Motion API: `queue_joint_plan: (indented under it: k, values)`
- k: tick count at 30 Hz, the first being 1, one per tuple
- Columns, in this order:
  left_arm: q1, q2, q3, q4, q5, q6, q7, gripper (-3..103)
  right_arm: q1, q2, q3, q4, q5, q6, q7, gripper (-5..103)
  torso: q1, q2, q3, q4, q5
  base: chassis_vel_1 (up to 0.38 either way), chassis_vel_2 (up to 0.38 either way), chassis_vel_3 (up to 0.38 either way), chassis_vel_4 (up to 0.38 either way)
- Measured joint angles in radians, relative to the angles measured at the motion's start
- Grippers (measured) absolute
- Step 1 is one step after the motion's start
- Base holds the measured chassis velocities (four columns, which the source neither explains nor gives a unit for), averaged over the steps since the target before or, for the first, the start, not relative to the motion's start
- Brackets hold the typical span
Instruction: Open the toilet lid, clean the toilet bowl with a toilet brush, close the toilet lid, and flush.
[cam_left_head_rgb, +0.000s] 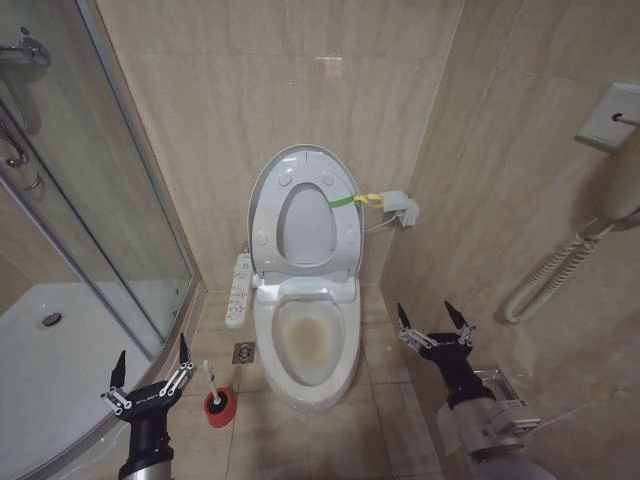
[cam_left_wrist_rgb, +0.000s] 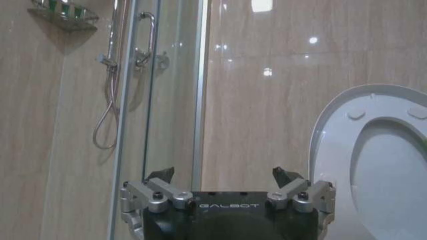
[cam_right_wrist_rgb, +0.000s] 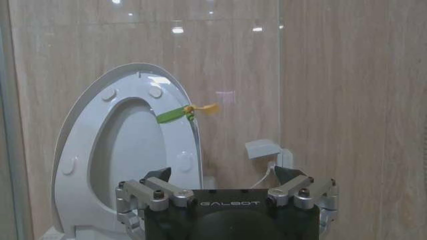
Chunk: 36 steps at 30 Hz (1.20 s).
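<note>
Hovering empty, fingers spread wide: left hand (cam_left_head_rgb: 150, 363) beside small white-handled toilet brush (cam_left_head_rgb: 212, 381) in red holder; right hand (cam_left_head_rgb: 434, 316) beside white ceramic toilet bowl (cam_left_head_rgb: 306, 345); glossy white toilet lid (cam_left_head_rgb: 304, 205) raised upright.

Right gripper (cam_right_wrist_rgb: 223, 176) with fingers spread wide and empty, toilet lid (cam_right_wrist_rgb: 87, 120) raised upright against beige wall tiles (cam_right_wrist_rgb: 333, 75), seat ring (cam_right_wrist_rgb: 170, 145) lifted with it, green strap (cam_right_wrist_rgb: 172, 115) with yellow tag on its edge, small white box (cam_right_wrist_rgb: 261, 148) beside it
</note>
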Motion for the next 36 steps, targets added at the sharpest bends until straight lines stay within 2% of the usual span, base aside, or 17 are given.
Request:
queue_joint_plan:
  k: [36]
  values:
    - [0.0, 0.0, 0.001, 0.0, 0.001, 0.002, 0.001, 99, 0.0, 0.0, 0.0, 0.0, 0.0, 0.0, 0.0, 100, 0.0, 0.0, 0.0, 0.0, 0.0001, 0.0, 0.0, 0.0, 0.0]
